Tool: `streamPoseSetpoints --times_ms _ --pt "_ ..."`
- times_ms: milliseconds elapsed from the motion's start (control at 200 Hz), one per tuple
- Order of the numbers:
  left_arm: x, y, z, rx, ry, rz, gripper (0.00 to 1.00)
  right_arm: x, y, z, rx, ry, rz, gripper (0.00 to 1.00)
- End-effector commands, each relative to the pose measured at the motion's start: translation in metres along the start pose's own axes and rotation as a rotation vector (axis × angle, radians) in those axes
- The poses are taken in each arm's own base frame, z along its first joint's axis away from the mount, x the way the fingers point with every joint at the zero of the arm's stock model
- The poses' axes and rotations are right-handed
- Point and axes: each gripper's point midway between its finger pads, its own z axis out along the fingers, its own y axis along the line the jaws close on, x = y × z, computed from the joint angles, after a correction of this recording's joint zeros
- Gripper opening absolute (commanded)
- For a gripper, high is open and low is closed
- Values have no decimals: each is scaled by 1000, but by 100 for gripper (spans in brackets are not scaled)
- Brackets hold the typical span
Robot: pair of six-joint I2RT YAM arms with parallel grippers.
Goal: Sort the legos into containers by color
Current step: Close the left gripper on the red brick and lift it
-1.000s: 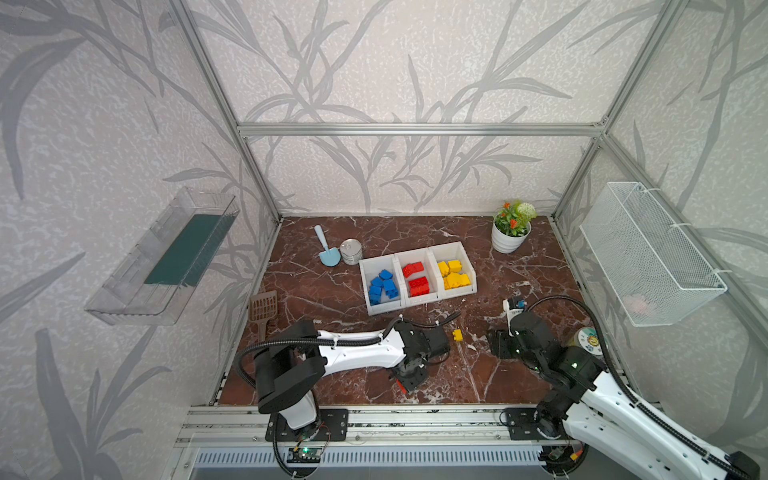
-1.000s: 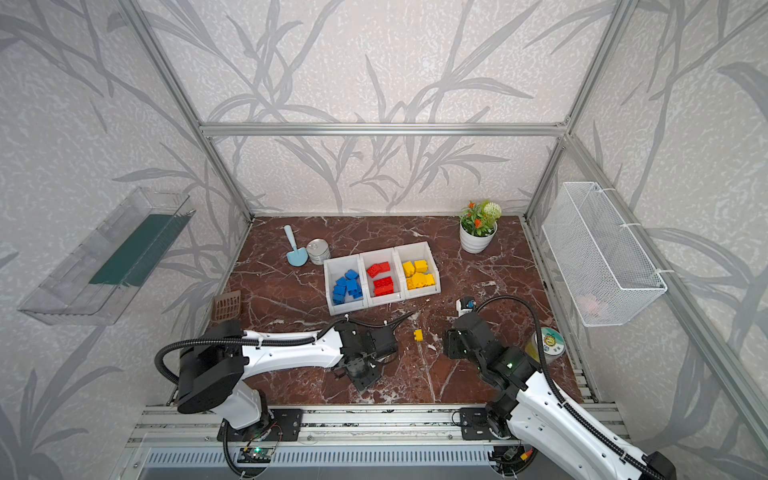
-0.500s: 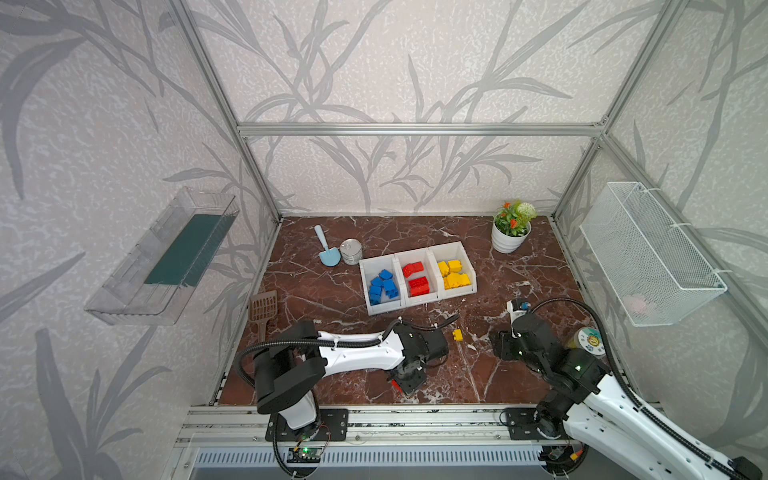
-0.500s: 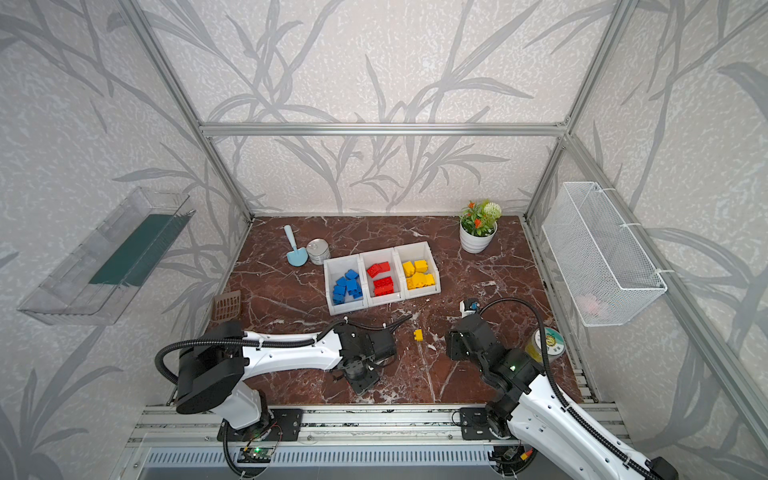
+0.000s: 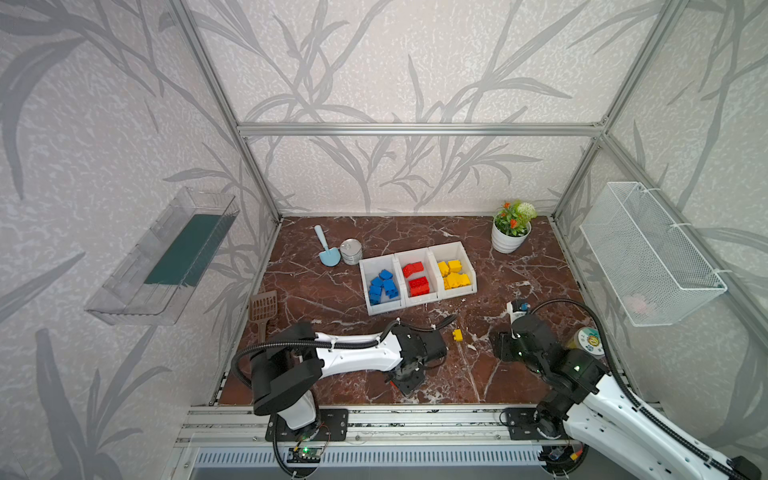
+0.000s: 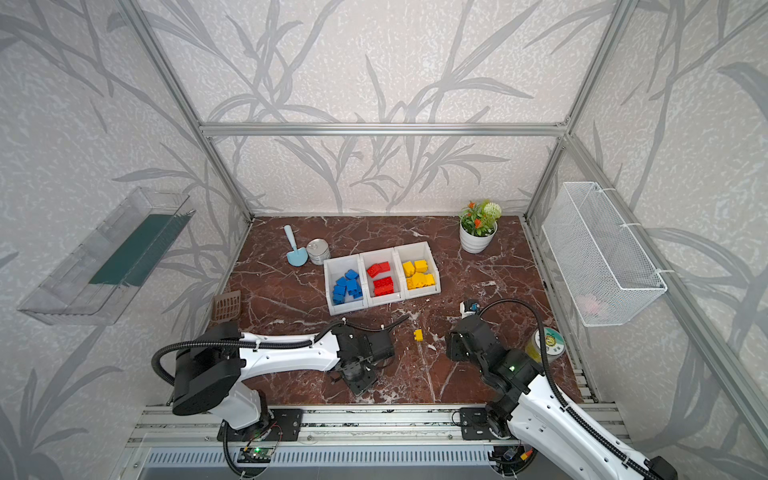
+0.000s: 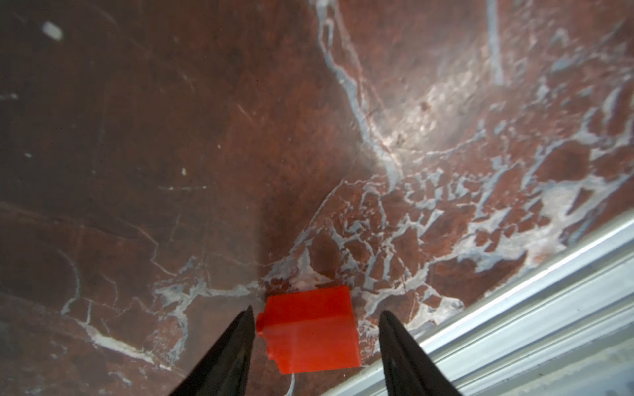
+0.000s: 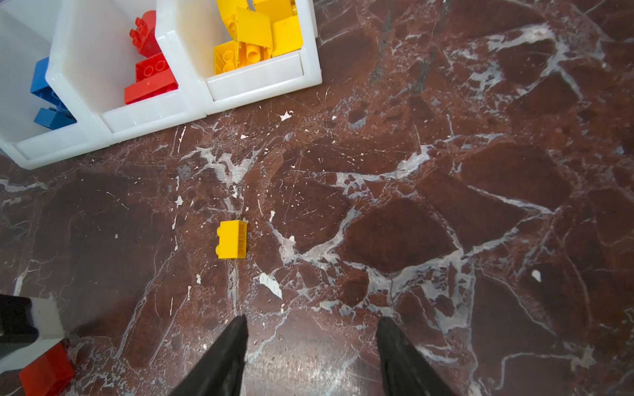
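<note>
A loose red lego (image 7: 310,329) lies near the table's front edge between the jaws of my left gripper (image 7: 317,313). That gripper is open: one finger sits at the brick's stud side and the other stands clear of it. In both top views the gripper (image 5: 409,378) covers most of this brick. A yellow lego (image 8: 232,239) lies on the marble (image 5: 457,335), ahead of my open, empty right gripper (image 8: 312,322). The containers (image 5: 420,300) stand behind, holding blue legos (image 5: 383,286), red legos (image 5: 417,279) and yellow legos (image 5: 454,274).
An aluminium rail (image 7: 514,308) borders the table just beyond the red lego. A potted plant (image 5: 510,235), a tin can (image 5: 351,251), a blue scoop (image 5: 328,253), a brown scoop (image 5: 262,309) and a round roll (image 5: 588,340) stand around the table edges.
Almost nothing has moved. The right arm has drifted slightly toward the front, and the left gripper stays around the red lego.
</note>
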Motion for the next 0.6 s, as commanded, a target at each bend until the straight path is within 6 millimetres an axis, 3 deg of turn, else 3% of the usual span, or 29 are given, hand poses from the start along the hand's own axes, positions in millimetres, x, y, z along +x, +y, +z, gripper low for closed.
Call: streamPoseSetpoints --times_ms 0,190,360,595 --pt "9 7 0 -38 22 -39 61 1 -3 2 10 -7 18 61" --pt "11 6 7 -42 55 -42 58 1 -3 2 12 -4 14 61" --pt "9 4 10 -40 64 -30 49 2 -4 3 16 -1 16 61" --pt "0 3 3 -29 19 -11 43 0 -6 1 27 -5 18 61"
